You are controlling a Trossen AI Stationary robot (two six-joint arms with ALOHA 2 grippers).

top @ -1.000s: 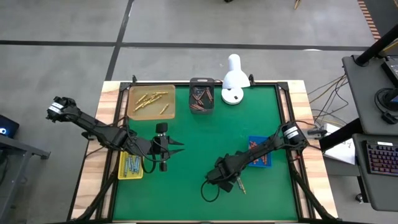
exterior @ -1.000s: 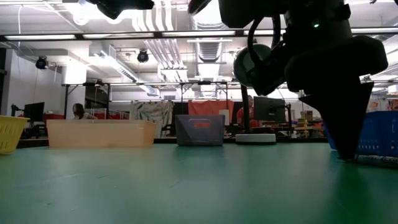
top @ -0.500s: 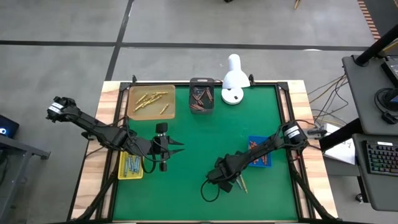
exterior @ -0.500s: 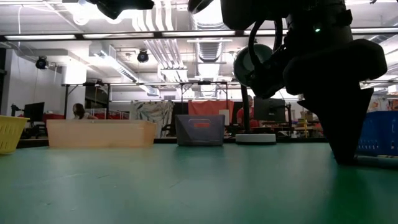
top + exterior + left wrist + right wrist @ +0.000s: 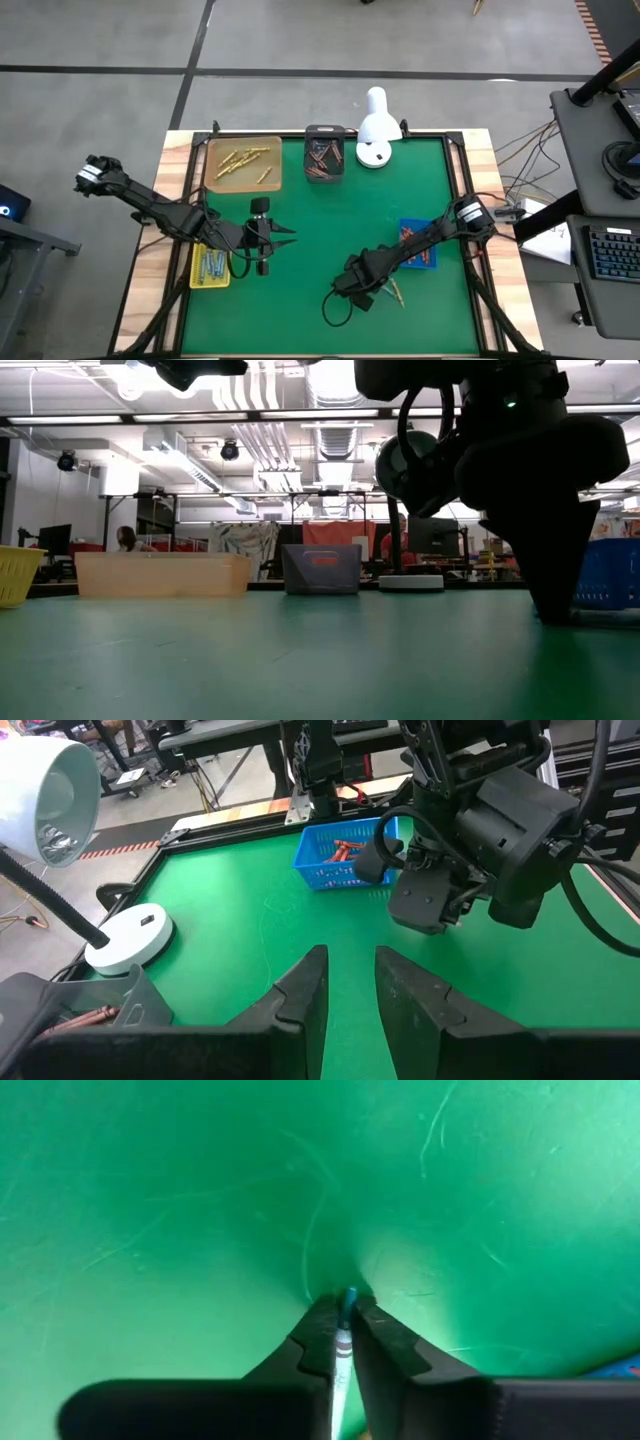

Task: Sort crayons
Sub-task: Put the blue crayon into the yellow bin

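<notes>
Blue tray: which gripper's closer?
Right. The right gripper sits low on the mat just front-left of the blue tray, shut on a crayon; the left gripper is farther, beside the yellow tray.

Counter (image 5: pixel 330 215): green mat on a wooden top, black frame rails along its edges. White desk lamp (image 5: pixel 376 127) stands at the counter's far edge. Around the counter, grey concrete floor (image 5: pixel 300 35) crossed by dark lines. Beside the counter, on the lamp's side, a dark desk (image 5: pixel 600 200) carrying a keyboard (image 5: pixel 610 255). Low view beyond the counter: open workshop, ceiling strip lights (image 5: pixel 190 465), exposed ducts, monitors (image 5: pixel 52 540), a seated person (image 5: pixel 126 539) far off.
</notes>
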